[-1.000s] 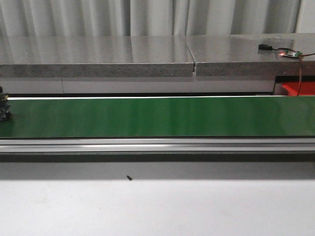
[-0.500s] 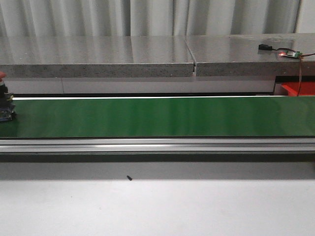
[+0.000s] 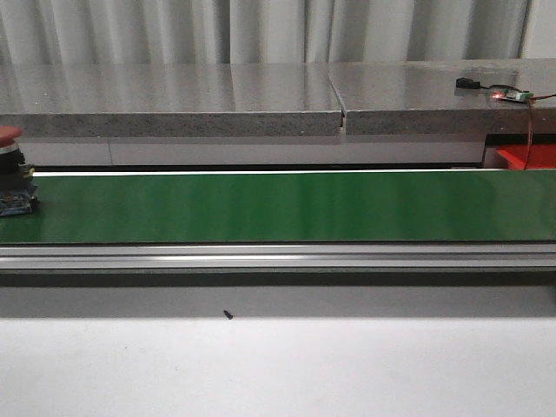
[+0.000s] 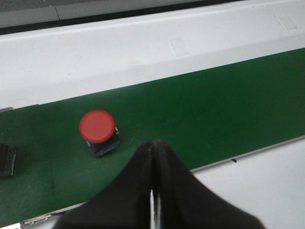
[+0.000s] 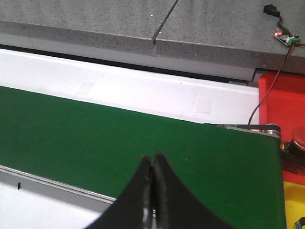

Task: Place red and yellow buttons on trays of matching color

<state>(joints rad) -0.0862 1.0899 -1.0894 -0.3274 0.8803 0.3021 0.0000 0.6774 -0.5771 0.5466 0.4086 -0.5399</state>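
A red button (image 3: 10,178) with a black base stands on the green belt (image 3: 278,207) at the far left edge of the front view. In the left wrist view the red button (image 4: 97,128) sits on the belt just ahead and to one side of my left gripper (image 4: 154,143), which is shut and empty. My right gripper (image 5: 152,157) is shut and empty above the belt. A red tray (image 5: 281,93) and a yellow tray (image 5: 294,202) lie past the belt's end in the right wrist view. A dark-red button (image 5: 299,138) sits there. Neither gripper shows in the front view.
A grey stone ledge (image 3: 174,104) runs behind the belt. A small circuit board with a wire (image 3: 508,94) lies on it at the right. A dark object (image 4: 5,160) sits on the belt at the edge of the left wrist view. A white table (image 3: 278,365) lies in front.
The red button has ridden the belt to the right, coming further into the front view from the left edge. My left gripper has moved and shut.
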